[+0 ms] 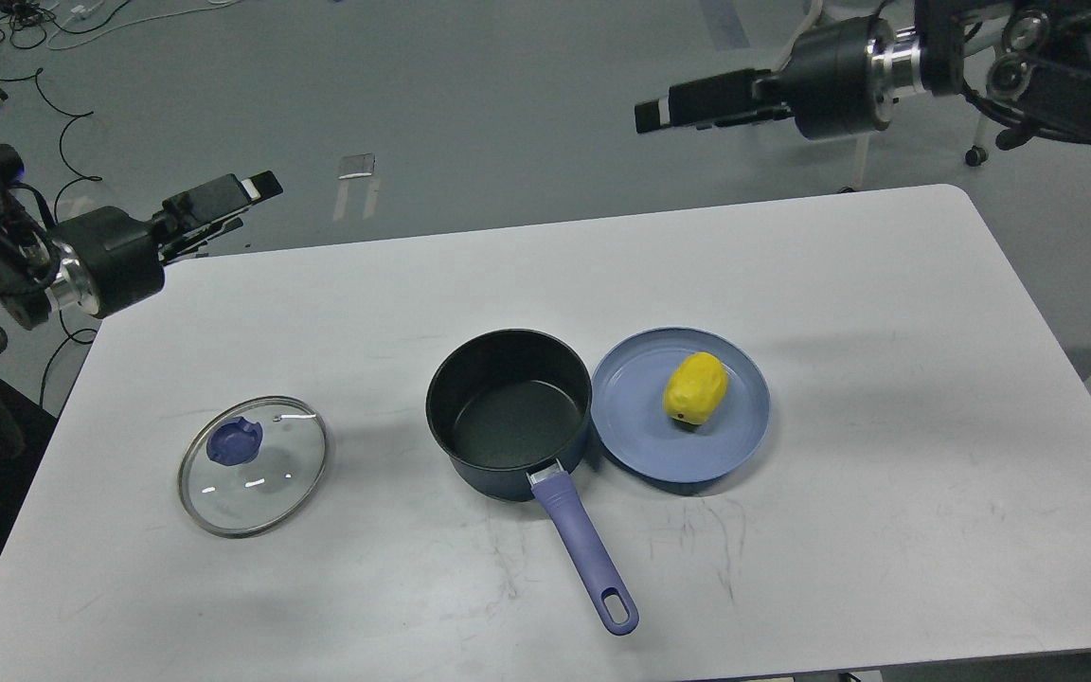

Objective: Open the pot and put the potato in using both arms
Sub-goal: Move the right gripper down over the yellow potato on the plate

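Observation:
The dark pot (509, 409) stands open mid-table, its purple handle (587, 556) pointing toward the near edge. Its glass lid (254, 465), with a blue knob, lies flat on the table to the left. The yellow potato (695, 388) lies on a blue plate (659, 455) just right of the pot. My left gripper (241, 201) hangs empty above the table's far left corner, its fingers slightly apart. My right gripper (669, 109) is high beyond the far edge, pointing left, seen side-on, holding nothing.
The white table (886, 379) ends in rounded far corners. Cables (62, 142) lie on the grey floor beyond the left side. A chair leg on a caster (976, 152) shows at the top right.

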Controlling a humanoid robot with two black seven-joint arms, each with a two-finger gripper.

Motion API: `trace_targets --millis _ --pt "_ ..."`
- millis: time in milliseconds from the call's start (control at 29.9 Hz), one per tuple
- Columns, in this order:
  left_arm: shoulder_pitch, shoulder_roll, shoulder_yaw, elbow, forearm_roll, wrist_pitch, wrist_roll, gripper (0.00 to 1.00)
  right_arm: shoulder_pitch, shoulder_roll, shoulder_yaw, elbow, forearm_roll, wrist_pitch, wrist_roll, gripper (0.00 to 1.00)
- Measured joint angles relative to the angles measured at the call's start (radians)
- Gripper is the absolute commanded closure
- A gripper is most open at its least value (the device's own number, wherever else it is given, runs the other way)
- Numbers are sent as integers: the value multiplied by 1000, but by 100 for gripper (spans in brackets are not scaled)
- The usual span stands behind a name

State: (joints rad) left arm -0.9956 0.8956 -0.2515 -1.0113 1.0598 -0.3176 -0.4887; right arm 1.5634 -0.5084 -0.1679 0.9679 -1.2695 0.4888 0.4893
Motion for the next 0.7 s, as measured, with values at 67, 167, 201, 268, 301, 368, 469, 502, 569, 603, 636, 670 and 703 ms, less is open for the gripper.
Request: trace_targets --millis 67,167,201,268,301,368,469,502,569,603,636,670,703 --pt "-1 1 0 -8 0 0 0 2 21 28 -48 17 -122 0 0 0" --pt "-3 3 0 -13 1 0 0 2 53 54 -125 59 -238 0 0 0" --pt "-7 4 0 -13 2 0 0 2 65 60 -152 80 -279 0 -1 0" --pt "-13 4 0 -14 2 0 0 2 85 71 -210 117 -380 0 0 0" --pt "-15 4 0 -14 2 0 0 2 91 74 -235 134 -439 0 0 0" --pt "-20 5 0 -15 2 0 0 2 94 77 -265 153 -524 0 -1 0" --pt "-22 8 0 -24 2 0 0 2 96 78 -298 195 -642 0 -1 0" --pt "-23 9 0 -26 2 0 0 2 96 76 -303 208 -669 0 -1 0" --pt "-23 10 0 -27 2 0 0 2 92 75 -310 218 -711 0 -1 0" --pt "-23 11 0 -28 2 0 0 2 87 75 -312 220 -727 0 -1 0" --pt "-23 11 0 -28 2 0 0 2 82 77 -313 220 -740 0 -1 0" --pt "-23 12 0 -28 2 0 0 2 73 83 -313 221 -756 0 -1 0" --pt "-23 12 1 -29 2 0 0 2 63 90 -314 221 -769 0 -1 0"
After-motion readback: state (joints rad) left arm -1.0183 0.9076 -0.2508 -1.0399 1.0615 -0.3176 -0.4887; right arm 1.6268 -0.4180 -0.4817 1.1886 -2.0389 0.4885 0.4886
